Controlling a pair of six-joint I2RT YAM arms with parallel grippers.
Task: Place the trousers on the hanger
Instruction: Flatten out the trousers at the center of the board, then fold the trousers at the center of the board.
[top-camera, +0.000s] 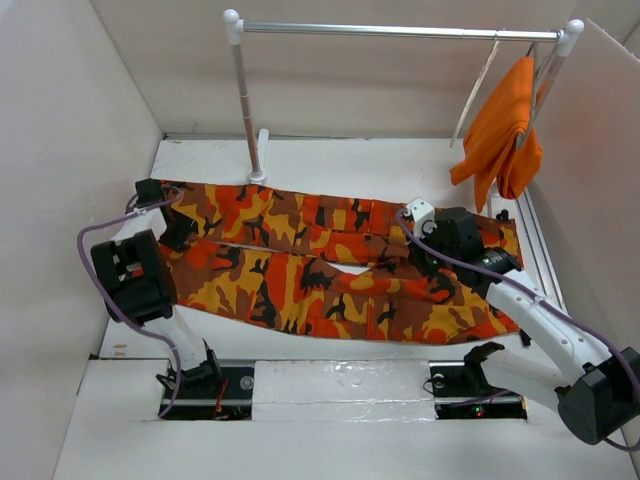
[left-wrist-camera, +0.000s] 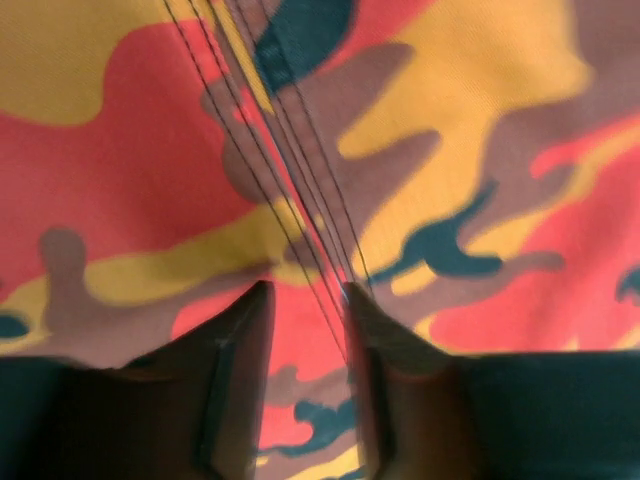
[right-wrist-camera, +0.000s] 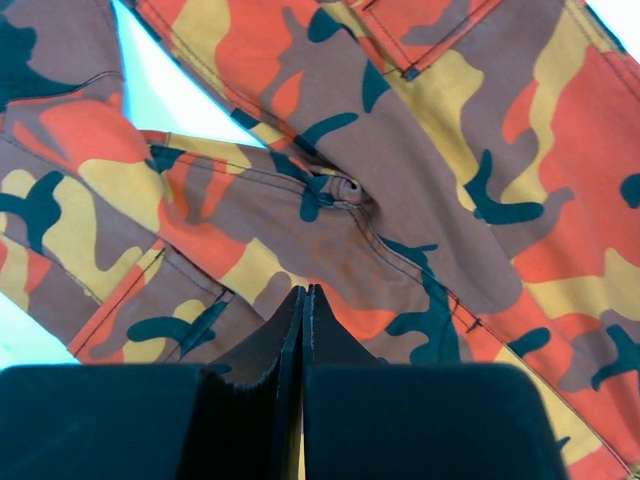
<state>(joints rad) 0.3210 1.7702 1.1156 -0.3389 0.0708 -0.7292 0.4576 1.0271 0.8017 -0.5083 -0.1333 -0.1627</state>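
Hanger (top-camera: 476, 95) first, operator: you only get one thin pale bar of it, slanting down from the silver rail (top-camera: 400, 32) at the far right. The rest is tucked behind the plain orange garment (top-camera: 500, 125) hanging there, so its outline is hard to make out.

Trousers (top-camera: 330, 270) lie flat across the counter (top-camera: 350, 165), legs running to your left and waist to your right, well apart from that hanger. In the top view your right arm covers part of the waist end.

Now the left wrist camera: it sits so close that all you see is blurred camouflage, with no cloth edge in sight. The top view puts it at the cuff end of the legs. The left end effector (left-wrist-camera: 305, 300) is parted a little, its dark fingers (left-wrist-camera: 240, 350) standing either side of a stitched seam that runs up between them. The cloth looks flat under the tips, with no fold pinched, but you cannot tell whether the tips touch it.

Over on the right, the right end effector (right-wrist-camera: 303, 295) is pressed tight together, nothing visible between the fingers. It points down at the bunched crotch seam. It is held above the fabric, not touching it.
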